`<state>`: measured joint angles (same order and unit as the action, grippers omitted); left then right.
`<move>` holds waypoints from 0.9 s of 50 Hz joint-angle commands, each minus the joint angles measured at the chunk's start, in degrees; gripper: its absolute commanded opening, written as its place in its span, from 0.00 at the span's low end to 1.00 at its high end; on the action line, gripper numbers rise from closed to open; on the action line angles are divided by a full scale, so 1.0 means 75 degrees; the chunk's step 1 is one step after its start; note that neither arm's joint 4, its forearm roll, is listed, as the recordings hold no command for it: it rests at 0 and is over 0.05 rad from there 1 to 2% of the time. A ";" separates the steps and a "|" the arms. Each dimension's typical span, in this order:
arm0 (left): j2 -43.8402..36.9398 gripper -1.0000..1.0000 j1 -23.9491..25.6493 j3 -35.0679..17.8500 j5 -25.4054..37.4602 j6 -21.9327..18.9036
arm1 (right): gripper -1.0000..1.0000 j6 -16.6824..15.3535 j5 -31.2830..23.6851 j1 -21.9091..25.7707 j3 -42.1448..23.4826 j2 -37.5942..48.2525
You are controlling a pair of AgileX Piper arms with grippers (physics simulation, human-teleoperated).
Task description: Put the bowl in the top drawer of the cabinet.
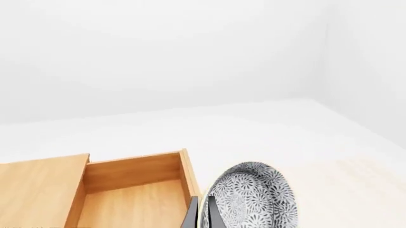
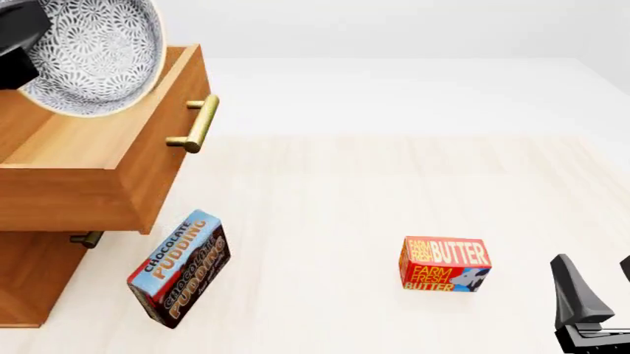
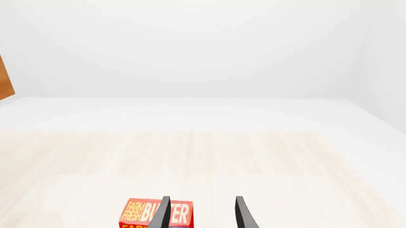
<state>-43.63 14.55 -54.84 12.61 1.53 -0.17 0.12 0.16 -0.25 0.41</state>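
Small sliver of the bowl [image 2: 94, 55] behind left hand [image 1: 201, 213]

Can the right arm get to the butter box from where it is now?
Probably yes. The right tool hangs open just short of the butter box, with only bare table between them. The pudding box and the cabinet stand far off to the left.

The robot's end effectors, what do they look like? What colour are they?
Both are dark grey to black. The right end effector has two thin, flat fingers that narrow toward their tips. The left end effector has the same slim dark blades, and its blocky black body shows in the front view. No cables or markings are visible.
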 commanded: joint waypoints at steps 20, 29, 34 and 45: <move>-0.0990 0.00 -0.0888 -0.0358 -0.0664 0.0144 | 1.00 0.0000 0.0000 -0.0001 0.0000 0.0000; -0.1390 0.00 -0.1072 -0.0451 -0.0877 0.0194 | 1.00 0.0000 0.0000 0.0000 0.0000 0.0001; -0.1519 0.00 -0.1204 -0.0455 -0.0967 0.0209 | 1.00 0.0000 0.0000 0.0000 0.0000 -0.0001; -0.1729 0.00 -0.1613 -0.0393 -0.1073 0.0219 | 1.00 0.0001 0.0000 0.0001 0.0000 0.0001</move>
<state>-55.08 4.77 -57.61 5.57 3.23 -0.16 0.12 0.17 -0.25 0.41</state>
